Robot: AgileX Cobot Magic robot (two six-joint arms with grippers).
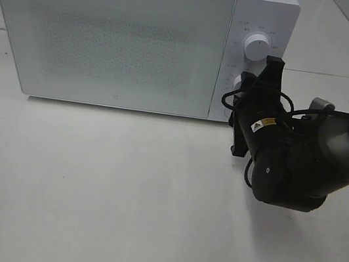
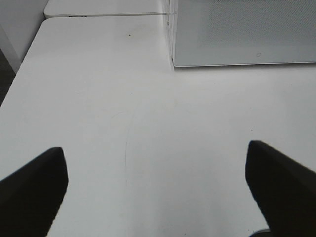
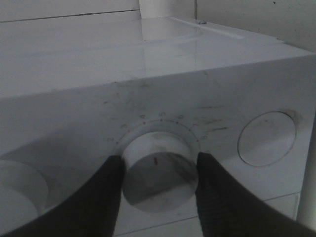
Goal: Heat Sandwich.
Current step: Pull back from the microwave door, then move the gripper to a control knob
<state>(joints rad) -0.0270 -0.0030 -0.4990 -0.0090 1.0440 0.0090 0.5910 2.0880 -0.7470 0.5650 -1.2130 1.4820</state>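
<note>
Well, the biggest risk here concerns the microwave [image 1: 267,6] itself. The right gripper [image 3: 158,160] works at its panel, and if the arm pushes while it twists, I think the whole box may slide on the table [image 2: 123,98].

Next is the knob [image 3: 155,185] between the jaws. They stand about half apart and seem to touch it on both sides, so I take them as closed on it. The knob is smooth and round, so the pads may slip and no time would be set. If they hold well, a turn too far would overheat the sandwich. The small red mark [image 3: 155,160] on the knob face, midway between the jaws, is the only guide to its position.

The left gripper [image 2: 154,163] hangs with its jaws wide apart and nothing between them. There is only bare table below, and a corner of the microwave lies far beyond them, so I see no danger there.

The door [image 1: 109,41] is shut and frosted, so I cannot see the sandwich anywhere. I suppose it is inside, behind the door and to the side of the right jaws, but this is only a guess. From the high camera, the arm covers most of the held knob. The little marks around that knob are too faint to read. A second knob [image 3: 15,192], just outside one jaw, is cut off at the edge.
</note>
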